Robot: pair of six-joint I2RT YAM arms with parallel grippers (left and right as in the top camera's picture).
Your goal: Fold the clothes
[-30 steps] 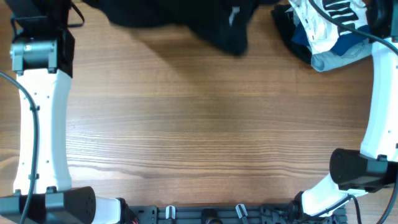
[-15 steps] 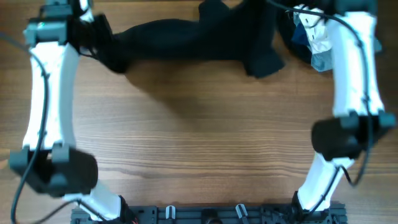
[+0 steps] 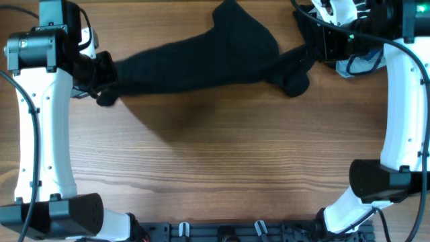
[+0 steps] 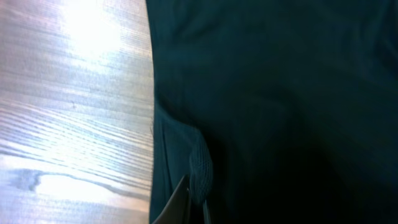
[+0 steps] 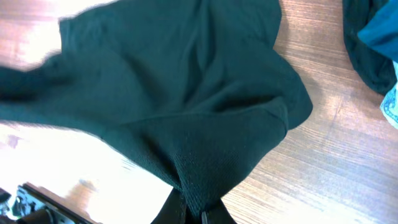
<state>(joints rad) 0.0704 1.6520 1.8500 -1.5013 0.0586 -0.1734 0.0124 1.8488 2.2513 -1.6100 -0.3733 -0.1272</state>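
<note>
The clothes (image 3: 201,64), one large plain black garment, hang stretched across the far part of the wooden table (image 3: 222,154). My left gripper (image 3: 102,72) is shut on the garment's left end. My right gripper (image 3: 310,52) is shut on its right end, where a corner droops. In the left wrist view the black fabric (image 4: 273,93) fills the right side, and a fold is pinched at the left gripper (image 4: 194,208). In the right wrist view the garment (image 5: 180,93) spreads out from the right gripper (image 5: 194,211), bunched between the fingers.
A pile of other clothing lies at the far right corner: a white striped garment (image 3: 342,10) and a light-blue denim piece (image 3: 359,64), also seen as the pile (image 5: 373,43) in the right wrist view. Both white arms stand along the table's sides.
Both arms have come back from the far edge toward the middle, dragging the black garment with them. It now lies lower on the table and more stretched out.
</note>
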